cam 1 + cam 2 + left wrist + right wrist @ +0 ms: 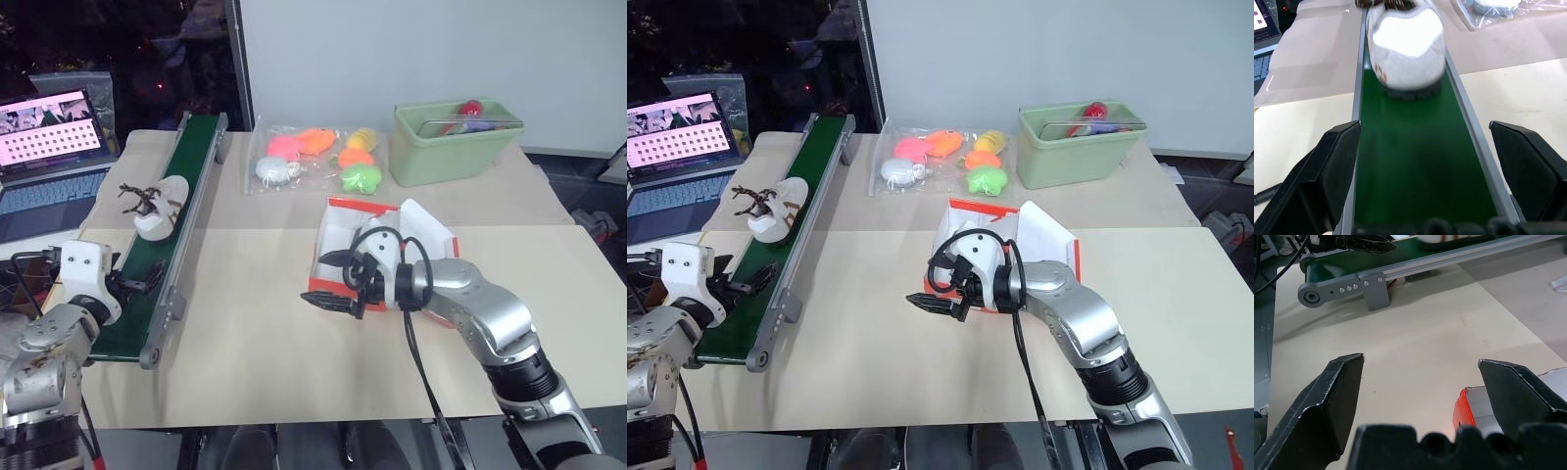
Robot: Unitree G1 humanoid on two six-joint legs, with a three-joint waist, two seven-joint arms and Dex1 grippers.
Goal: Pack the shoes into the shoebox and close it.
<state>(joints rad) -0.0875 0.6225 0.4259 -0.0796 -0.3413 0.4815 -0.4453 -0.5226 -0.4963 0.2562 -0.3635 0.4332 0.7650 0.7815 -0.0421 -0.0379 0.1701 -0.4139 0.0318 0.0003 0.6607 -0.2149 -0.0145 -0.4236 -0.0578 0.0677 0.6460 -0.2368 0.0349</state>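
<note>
A: Which step is in hand?

B: The pick-up of a shoe point(159, 208), by my reading. It lies on the green conveyor belt point(147, 284) at about ten o'clock on the surface point(255, 362), laces loose. The left end effector point(132, 282) sits low over the near end of the belt, at about eight o'clock, fingers spread wide and holding nothing; in the left wrist view the shoe stands ahead of it, apart from both fingers.

A: And the shoebox?

B: The shoebox point(338, 211) rests near the centre of the surface, lid open and white inside showing. The right end effector point(338, 284) hovers at its near left corner, pointing toward nine o'clock, jaws wide apart and empty. Whether a shoe already lies inside cannot be told; the arm hides much of the interior.

A: What does the next move call for?

B: Probably the left end effector meeting the shoe along the belt, fingers straddling its sides before closing. The loose laces could snag. The right arm would need to clear the box opening.
</note>
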